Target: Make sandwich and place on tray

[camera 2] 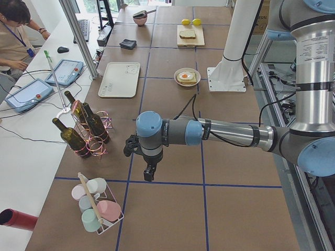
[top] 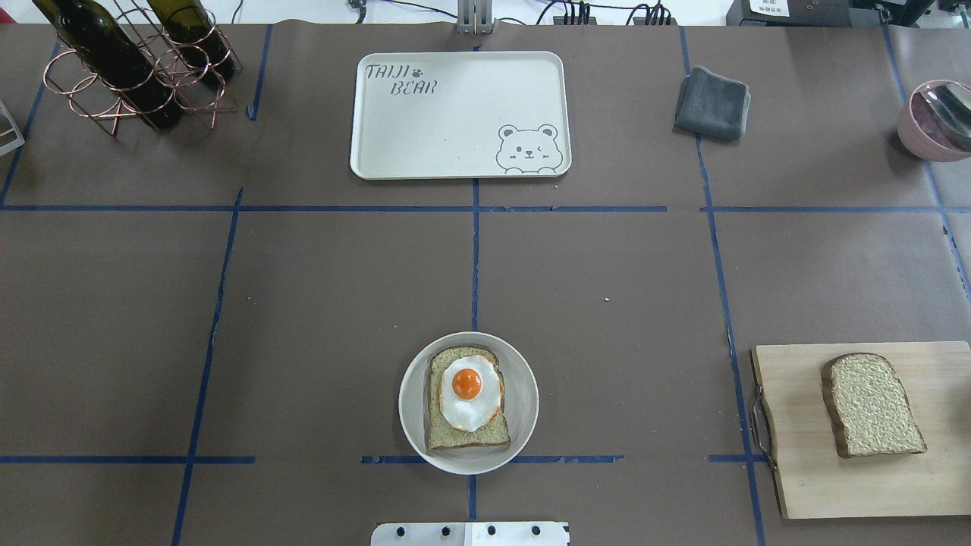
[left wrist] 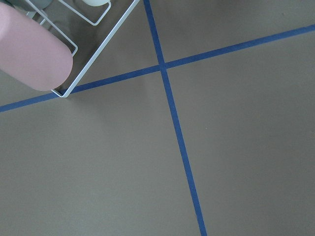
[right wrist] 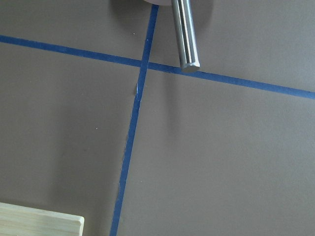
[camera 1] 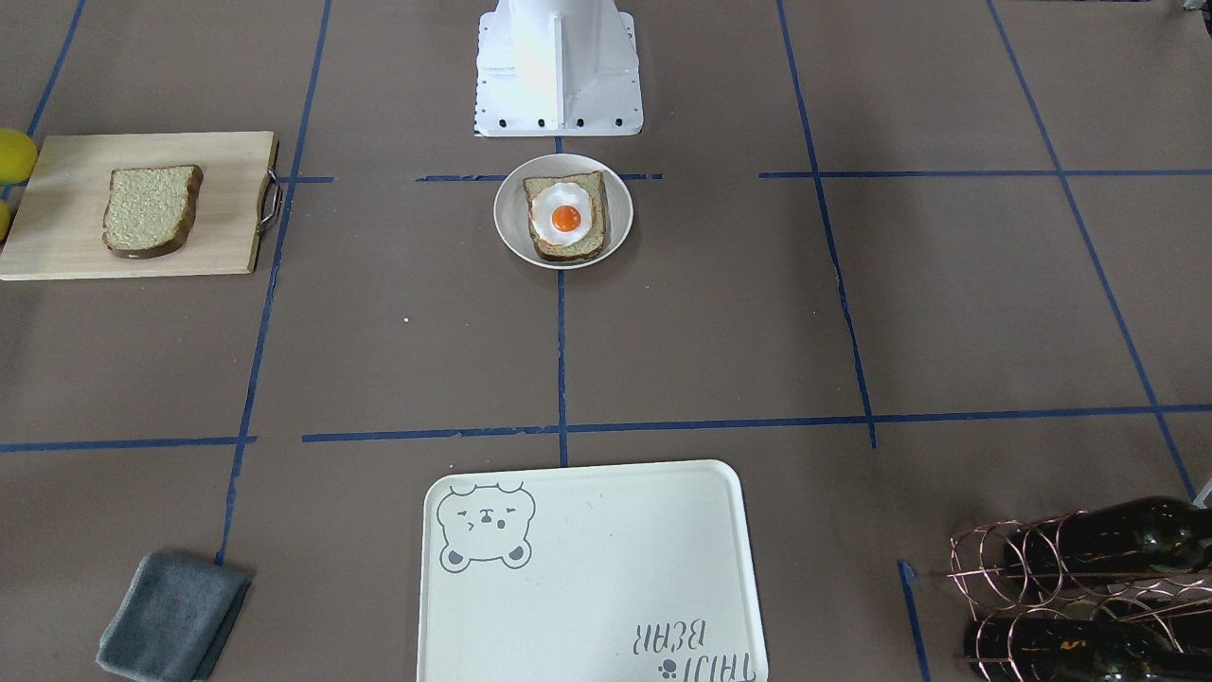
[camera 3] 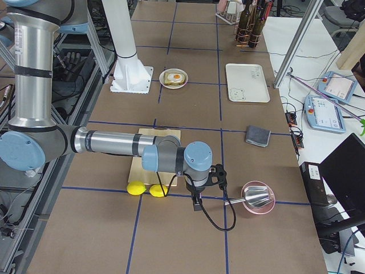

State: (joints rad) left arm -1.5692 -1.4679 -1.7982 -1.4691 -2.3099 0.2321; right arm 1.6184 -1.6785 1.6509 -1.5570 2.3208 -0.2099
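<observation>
One bread slice [top: 449,437] lies in a white plate [top: 413,402] near the robot base, with the fried egg [top: 470,390] on top of it. The second slice [top: 872,406] lies alone on the wooden cutting board [top: 796,470]. The cream bear tray [top: 455,121] sits at the far side, nothing on it. My left gripper [camera 2: 150,175] hovers over the table's left end, far from the food. My right gripper [camera 3: 197,204] hovers beyond the cutting board. I cannot tell whether either is open or shut.
A copper rack with wine bottles [top: 129,61] stands far left, a grey cloth [top: 711,103] and a pink bowl with a metal ladle [top: 933,117] far right. Two lemons [camera 3: 145,188] lie by the board. A cup rack [camera 2: 97,206] sits beside the left gripper.
</observation>
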